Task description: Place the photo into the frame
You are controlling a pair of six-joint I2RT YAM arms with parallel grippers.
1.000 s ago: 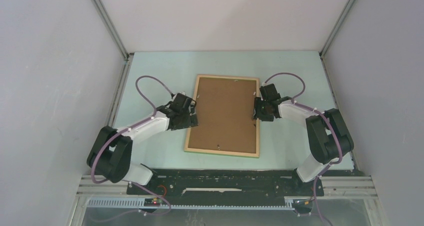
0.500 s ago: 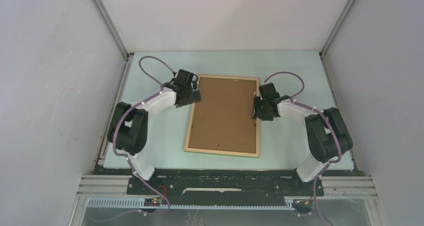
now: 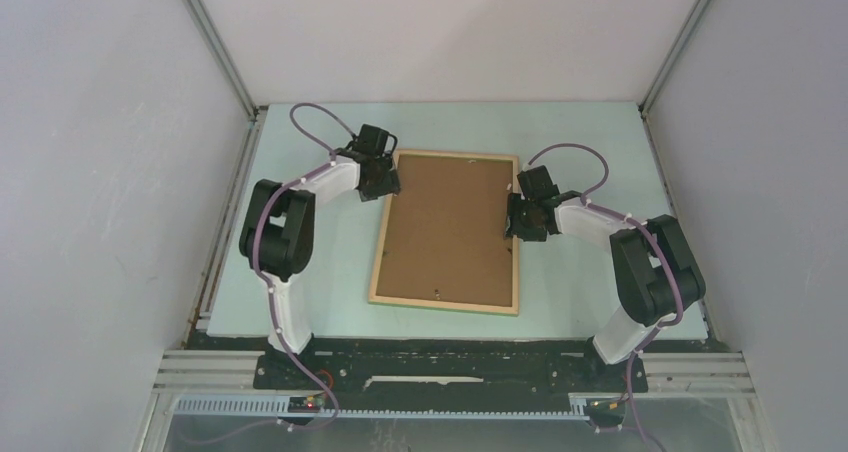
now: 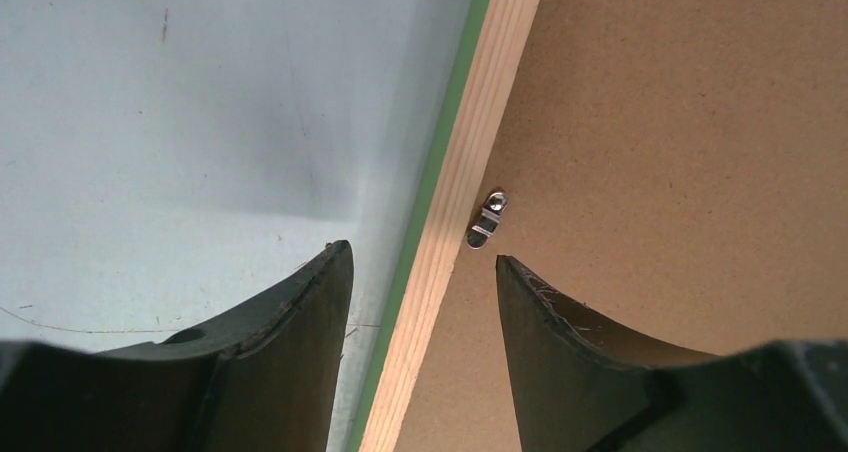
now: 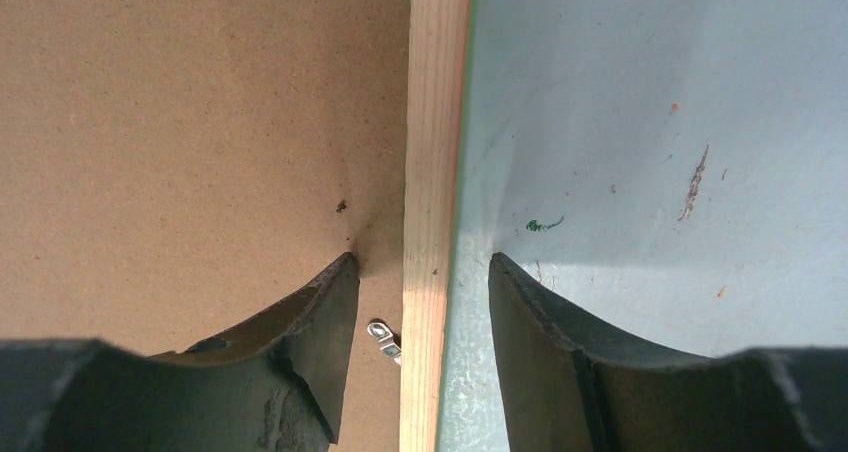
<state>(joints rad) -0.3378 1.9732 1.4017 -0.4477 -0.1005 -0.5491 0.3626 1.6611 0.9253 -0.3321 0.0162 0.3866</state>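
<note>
The frame (image 3: pixel 445 303) lies flat in the middle of the table, light wood face up. Inside it sits the photo (image 3: pixel 447 227), with only its plain brown board back showing. My left gripper (image 3: pixel 386 184) is low over the frame's left rail near the far corner. It is open, with the rail (image 4: pixel 490 102) between its fingers and a small metal tab (image 4: pixel 487 218) just ahead on the board (image 4: pixel 680 122). My right gripper (image 3: pixel 517 219) is open astride the right rail (image 5: pixel 437 92), one finger over the board (image 5: pixel 180 122) beside another tab (image 5: pixel 383 339).
The pale green table (image 3: pixel 590 152) is boxed in by grey walls on three sides, with metal posts (image 3: pixel 215 47) at the back corners. A black mounting rail (image 3: pixel 450 357) runs along the near edge. Small stains (image 5: pixel 692 182) mark the table right of the frame.
My left arm has swung from the middle of the frame's left rail up toward its far-left corner, and its jaws have narrowed somewhat. The right arm, frame and photo have not moved.
</note>
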